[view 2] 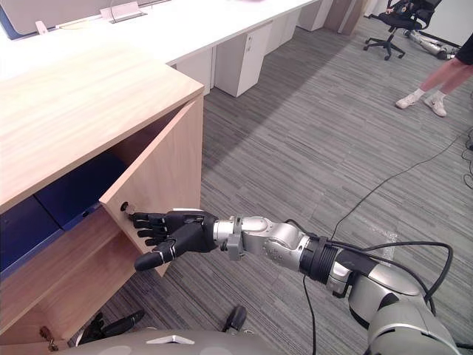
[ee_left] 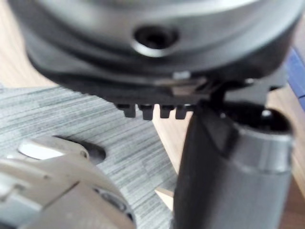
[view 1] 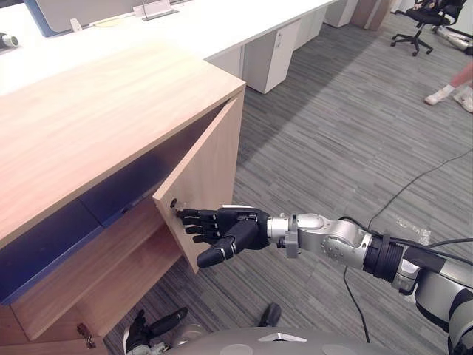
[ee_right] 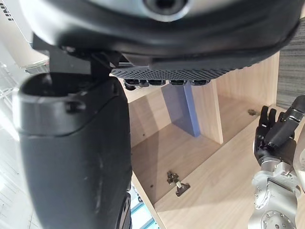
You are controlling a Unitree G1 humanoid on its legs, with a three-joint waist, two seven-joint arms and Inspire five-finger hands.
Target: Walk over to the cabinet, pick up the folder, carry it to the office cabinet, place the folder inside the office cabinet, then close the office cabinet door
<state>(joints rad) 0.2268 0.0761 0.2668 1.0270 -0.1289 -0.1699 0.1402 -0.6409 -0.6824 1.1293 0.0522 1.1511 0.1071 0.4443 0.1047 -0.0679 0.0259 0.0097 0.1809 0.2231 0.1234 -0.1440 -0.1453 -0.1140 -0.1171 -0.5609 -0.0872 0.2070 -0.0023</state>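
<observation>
Low in the middle of the head views, the right hand (view 1: 230, 226) reaches across to the wooden door (view 1: 211, 151) of the office cabinet (view 1: 96, 111). Fingers (view 1: 192, 222) straight and spread, thumb hanging below, tips up against the door's outer face just under the small dark knob (view 1: 174, 202). It grips nothing; this is a flat push.

The door stands well ajar, swung out toward the carpeted floor (view 1: 332, 133). Inside, on the upper shelf at left of frame, lies the blue folder (view 1: 44, 248), so the placing looks done and closing is the job in hand.

The left hand (ee_right: 269, 138) hangs low beside the cabinet's bottom panel, fingers relaxed and open, holding nothing.

What could spoil it? The contact sits right at the door's free edge; if the push runs off line, those fingertips may slide past the edge and the door stops short. If the folder pokes beyond the shelf front, which I cannot tell, the door could jam on it. But that low left hand looks clear of the door as it swings home.
</observation>
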